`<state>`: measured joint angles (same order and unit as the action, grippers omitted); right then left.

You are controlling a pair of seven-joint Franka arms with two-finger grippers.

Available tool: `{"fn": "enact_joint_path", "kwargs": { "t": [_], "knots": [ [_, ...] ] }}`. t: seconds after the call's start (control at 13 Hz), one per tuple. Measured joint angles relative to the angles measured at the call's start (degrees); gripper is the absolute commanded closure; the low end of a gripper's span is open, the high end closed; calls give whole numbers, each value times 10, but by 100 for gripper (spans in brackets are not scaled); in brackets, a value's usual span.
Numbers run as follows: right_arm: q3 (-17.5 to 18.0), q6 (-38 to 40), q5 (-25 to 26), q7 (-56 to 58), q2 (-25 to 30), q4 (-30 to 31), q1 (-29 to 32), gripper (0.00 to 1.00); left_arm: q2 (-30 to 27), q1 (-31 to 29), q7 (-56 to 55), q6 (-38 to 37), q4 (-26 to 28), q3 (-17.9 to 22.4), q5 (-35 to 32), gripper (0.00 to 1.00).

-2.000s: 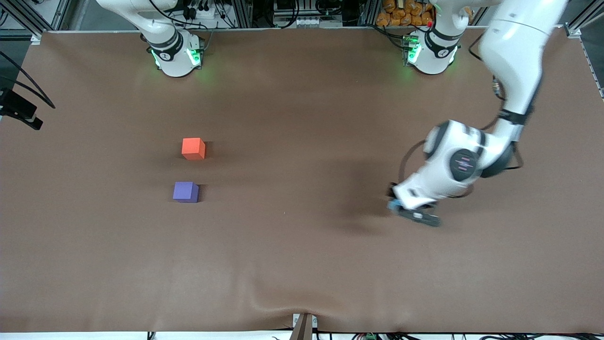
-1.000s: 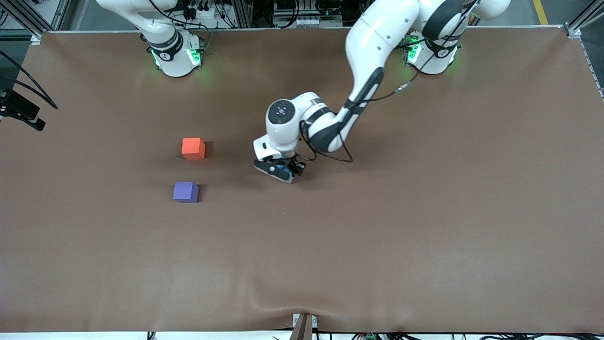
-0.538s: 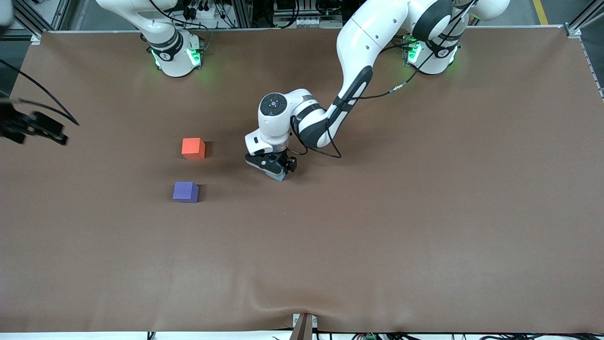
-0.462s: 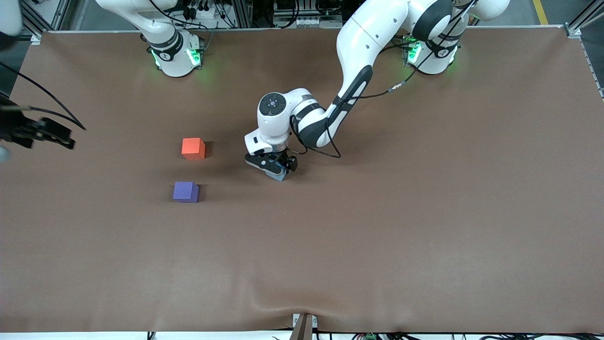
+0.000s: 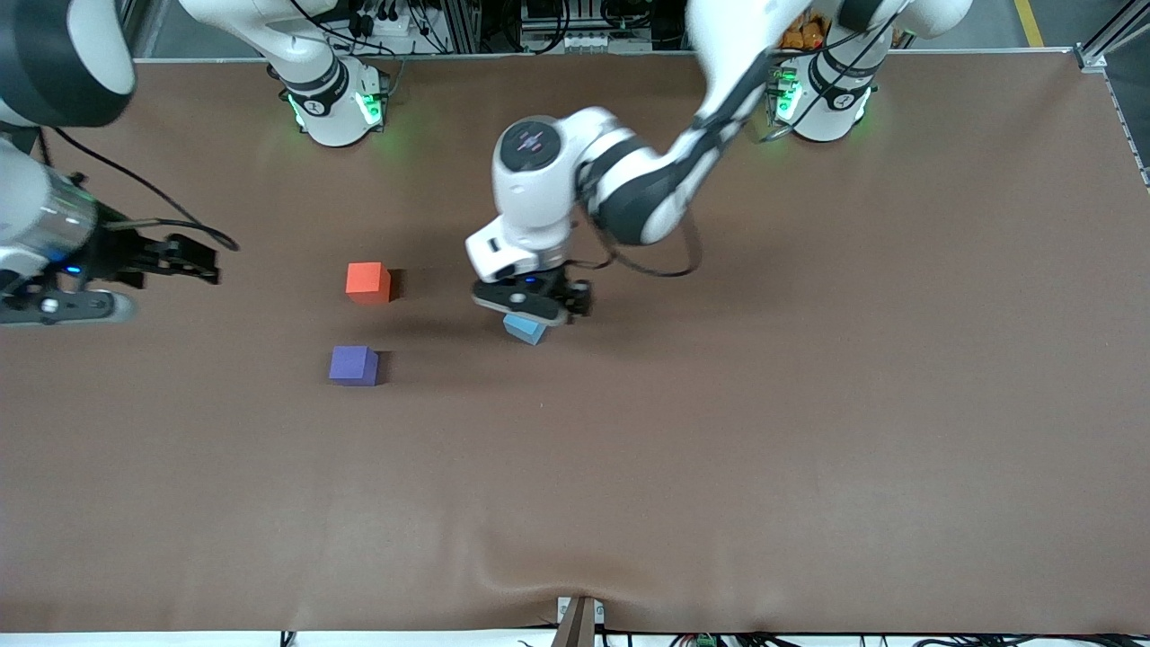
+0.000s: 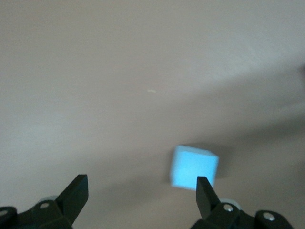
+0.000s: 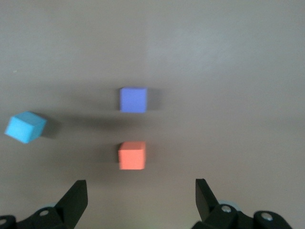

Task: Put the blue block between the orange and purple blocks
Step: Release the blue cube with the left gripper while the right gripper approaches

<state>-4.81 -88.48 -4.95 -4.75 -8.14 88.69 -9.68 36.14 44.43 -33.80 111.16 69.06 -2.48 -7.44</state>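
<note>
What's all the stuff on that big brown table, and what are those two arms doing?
blue block: one, light sky blue, on the table under the left gripper, toward the left arm's end from the other two cubes.
orange block: one, orange-red, farther from the front camera than the purple one.
purple block: one, violet, nearer the front camera, apart from the orange one.
table: one, brown cover.
left gripper: jaws open, well above the blue block, not gripping it.
right gripper: jaws open, over the right arm's end of the table.

Blue block [image 5: 526,328] lies mid-frame on table, skewed. Orange block [image 5: 367,282] directly above purple block [image 5: 353,366], both left of centre.
</note>
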Motion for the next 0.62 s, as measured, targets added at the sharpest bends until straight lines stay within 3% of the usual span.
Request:
{"fn": "enact_joint_path", "kwargs": {
  "t": [0.23,0.62],
  "knots": [
    [1,-57,-38,-165,-31,21,-64,0,-92,-87,8,-140,10,2,0,0],
    [3,-174,-38,-347,-117,27,-186,0,-171,-230,97,-223,21,4,-1,0]
  ]
}}
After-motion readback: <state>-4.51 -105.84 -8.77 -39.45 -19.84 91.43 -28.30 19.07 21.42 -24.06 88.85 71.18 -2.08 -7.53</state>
